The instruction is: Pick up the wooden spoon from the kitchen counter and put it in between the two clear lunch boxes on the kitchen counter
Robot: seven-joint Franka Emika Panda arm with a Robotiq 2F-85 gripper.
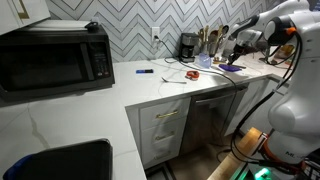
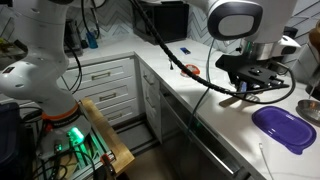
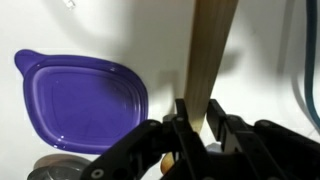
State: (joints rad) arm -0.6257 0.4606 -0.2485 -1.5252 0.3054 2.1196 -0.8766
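Nearest the wrist camera: gripper [image 3: 200,122], jaws clamped on the wooden spoon [image 3: 212,50], one pad pressing each side of the handle.

Spoon axis: runs straight away from the palm and out through the top edge of the wrist view. Its far end is cut off, so which end is held cannot be told. It hangs clear of the kitchen counter.

Beside the handle: purple lid [image 3: 80,95], lying flat. In an exterior view the purple lid [image 2: 285,128] sits near the counter's front edge.

Same side, at the frame edge: curved rim of a metal bowl. No lunch box is found. Where the target gap lies is unclear.

Farthest, by the counter's corner: microwave [image 1: 55,55].

Spoon too small to make out in both exterior views.
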